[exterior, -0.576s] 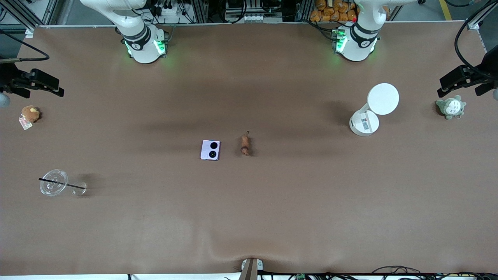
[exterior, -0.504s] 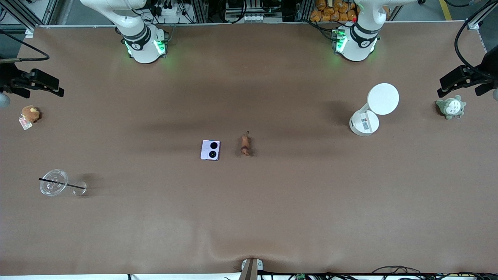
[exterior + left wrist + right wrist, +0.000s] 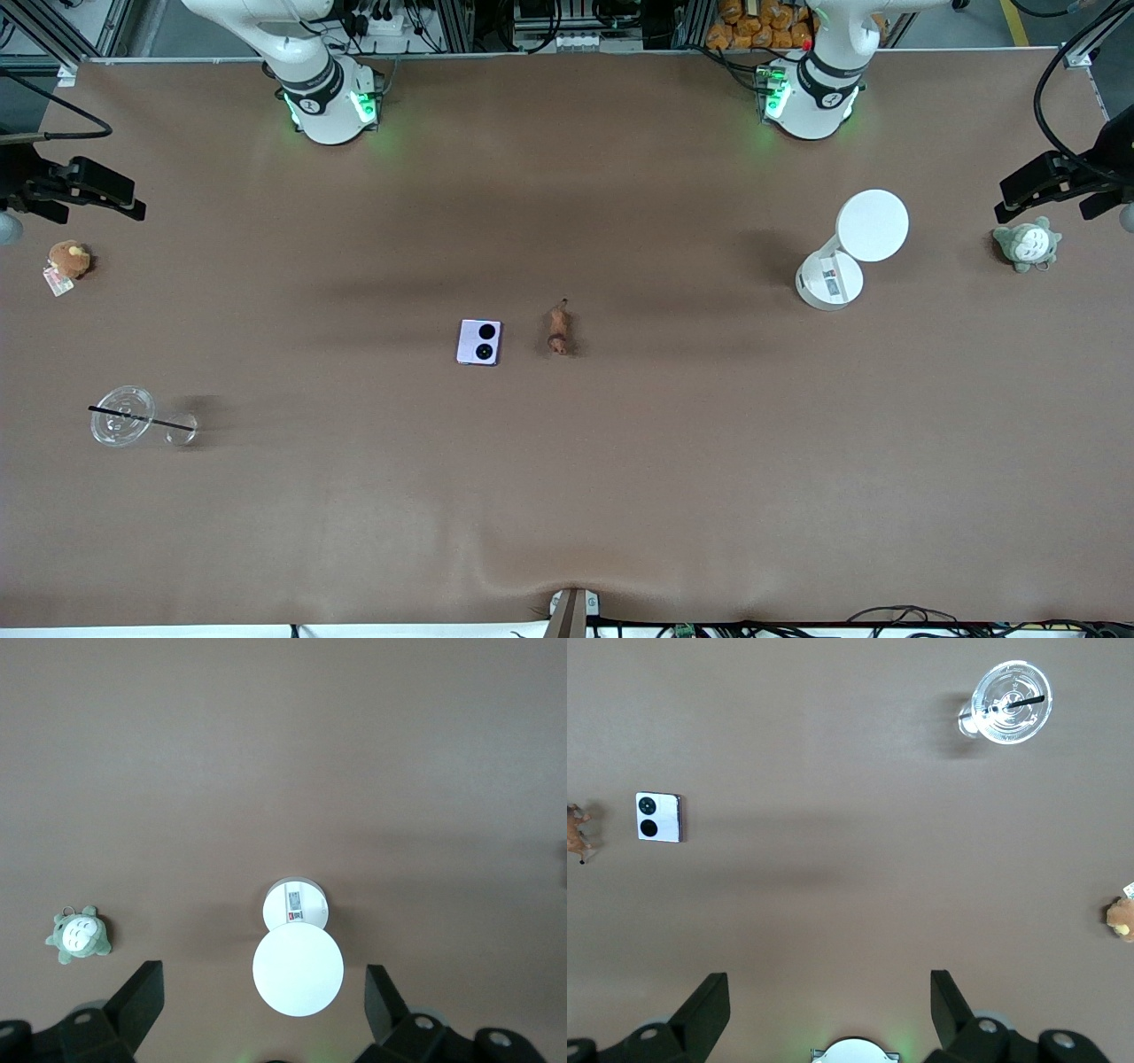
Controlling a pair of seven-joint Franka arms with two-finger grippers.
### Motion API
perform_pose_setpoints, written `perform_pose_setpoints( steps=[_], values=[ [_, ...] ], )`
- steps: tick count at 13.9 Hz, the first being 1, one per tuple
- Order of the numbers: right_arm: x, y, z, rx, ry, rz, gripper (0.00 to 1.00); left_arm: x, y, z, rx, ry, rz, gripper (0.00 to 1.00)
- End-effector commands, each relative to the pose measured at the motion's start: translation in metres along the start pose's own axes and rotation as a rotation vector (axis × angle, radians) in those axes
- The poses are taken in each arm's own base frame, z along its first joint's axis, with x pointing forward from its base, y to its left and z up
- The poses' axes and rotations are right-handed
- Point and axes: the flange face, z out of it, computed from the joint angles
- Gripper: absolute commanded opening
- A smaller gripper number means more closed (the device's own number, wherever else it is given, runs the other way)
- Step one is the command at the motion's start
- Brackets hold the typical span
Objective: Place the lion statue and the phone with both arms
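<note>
Lion statue (image 3: 558, 328) is lying near the table's middle, just beside the phone (image 3: 479, 342), which is at its 9 o'clock in the front view; they are not touching. My left gripper (image 3: 261, 1010) is hanging wide open above the white lamp (image 3: 297, 957). My right gripper (image 3: 828, 1010) is also spread, holding nothing, over bare table (image 3: 620, 496).

A wide counter (image 3: 620, 496) covered in plain brown material fills nearly the whole front view, with a soft wrinkle in the cover near its edge closest to the front camera. Past its farthest edge run metal frame rails (image 3: 443, 27), tangled black cables (image 3: 390, 22) and a heap of orange-brown packets (image 3: 753, 22). Green light glows on the cover there.
</note>
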Motion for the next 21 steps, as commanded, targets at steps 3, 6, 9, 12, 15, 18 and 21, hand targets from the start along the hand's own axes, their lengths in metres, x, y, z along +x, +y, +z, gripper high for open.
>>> perform_pose_setpoints(
  steps=[3, 6, 9, 12, 15, 18, 21],
  values=[
    [-0.001, 0.001, -0.002, 0.009, 0.004, 0.02, 1.0, 0.001, 0.01, 0.003, -0.014, -0.007, 0.033, 1.0],
    [0.0, 0.001, -0.002, 0.009, 0.004, 0.02, 1.0, 0.015, 0.027, 0.042, -0.008, -0.108, 0.057, 1.0],
    [0.0, 0.001, -0.002, 0.009, 0.004, 0.02, 1.0, 0.016, 0.031, 0.049, -0.005, -0.132, 0.068, 1.0],
    [0.0, 0.001, -0.002, 0.009, 0.005, 0.02, 1.0, 0.025, 0.056, 0.068, -0.001, -0.161, 0.098, 1.0],
    [0.0, 0.001, -0.002, 0.009, 0.005, 0.02, 1.0, 0.037, 0.109, 0.089, -0.046, -0.189, 0.168, 1.0],
    [0.0, 0.001, -0.002, 0.009, 0.005, 0.02, 1.0, 0.04, 0.151, 0.102, -0.109, -0.176, 0.21, 1.0],
    [0.0, 0.001, -0.002, 0.009, 0.007, 0.02, 1.0, 0.044, 0.196, 0.127, -0.108, -0.164, 0.211, 1.0]
  ],
)
